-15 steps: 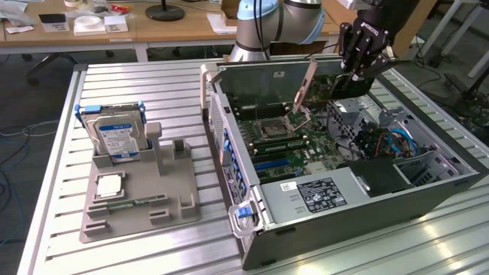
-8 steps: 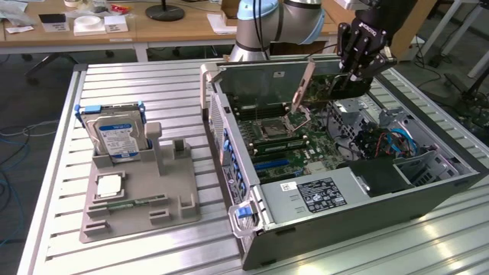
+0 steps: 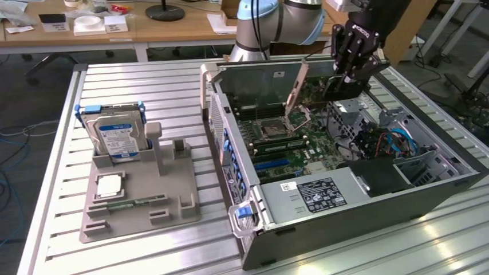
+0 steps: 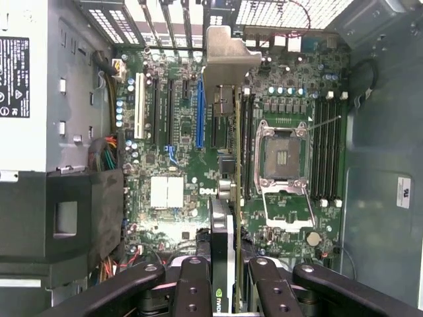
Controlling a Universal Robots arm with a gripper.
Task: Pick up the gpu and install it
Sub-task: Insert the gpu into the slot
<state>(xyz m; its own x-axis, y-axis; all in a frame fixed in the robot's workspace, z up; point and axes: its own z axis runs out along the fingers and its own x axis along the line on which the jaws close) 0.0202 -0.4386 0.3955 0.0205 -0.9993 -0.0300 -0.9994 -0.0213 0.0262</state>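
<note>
Computer case (image 3: 344, 229): nearest the camera, lying open on its side on the slatted metal surface (image 3: 153, 86), a blue latch (image 3: 243, 212) at its near corner.
Grey holder (image 3: 137, 215): at the exterior view's left, well apart from the computer case.
Hard drive (image 3: 118, 134): stands upright in the far end of the grey holder.
Memory stick (image 3: 134, 201): lies flat in a groove of the grey holder, near a silvery square chip (image 3: 107, 184).
Motherboard (image 3: 283, 149): fills the floor of the computer case, its processor socket (image 3: 275, 129) open.
Blue slot (image 4: 198, 115): on the motherboard, just beside the card's line in the wrist view.
Gpu (image 4: 223, 224): clamped edge-on over the motherboard, between the blue slot and the processor socket, with its pale bracket (image 4: 228, 63) toward the rear slots; contact with the board cannot be told.
Gripper (image 3: 353, 77): at the exterior view's right, over the far end of the computer case, clenched on the gpu.
</note>
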